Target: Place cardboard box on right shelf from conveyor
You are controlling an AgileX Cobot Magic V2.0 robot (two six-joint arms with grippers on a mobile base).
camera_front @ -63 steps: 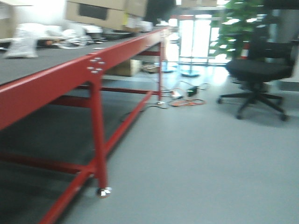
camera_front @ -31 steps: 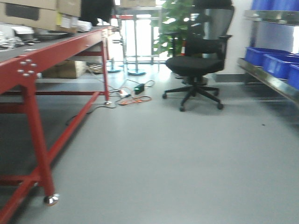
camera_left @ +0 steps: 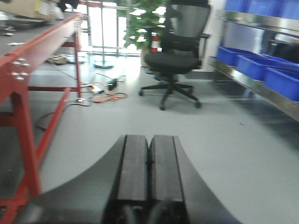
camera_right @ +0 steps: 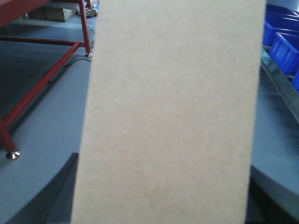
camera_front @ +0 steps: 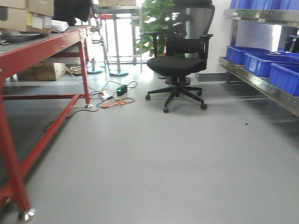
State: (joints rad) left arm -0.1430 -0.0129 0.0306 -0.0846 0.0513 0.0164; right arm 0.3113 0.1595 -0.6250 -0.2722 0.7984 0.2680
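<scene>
The cardboard box (camera_right: 173, 116), plain tan, fills most of the right wrist view. My right gripper (camera_right: 163, 210) is shut on it, and a dark finger (camera_right: 53, 196) shows at either side of its lower end. My left gripper (camera_left: 149, 140) is shut with nothing in it and hangs over the grey floor. The conveyor (camera_front: 46, 44), with its red front edge, runs along the left; its dark belt (camera_left: 28, 39) shows in the left wrist view. The right shelf (camera_front: 261, 84), of shiny steel, runs along the right side and also shows in the right wrist view (camera_right: 280, 86).
Blue bins (camera_front: 261, 63) stand on the shelf. A black office chair (camera_front: 177, 65) stands ahead on the floor, with a plant (camera_front: 156, 18) behind it. Orange cables and a power strip (camera_front: 112, 99) lie by the conveyor's far leg. Labelled brown cartons (camera_front: 28, 14) sit on the conveyor. A castor (camera_front: 25, 214) is near left.
The front view has swung to the right. The conveyor has slid to the left edge, the chair has moved towards the middle, and the steel shelf with blue bins has come into view.
</scene>
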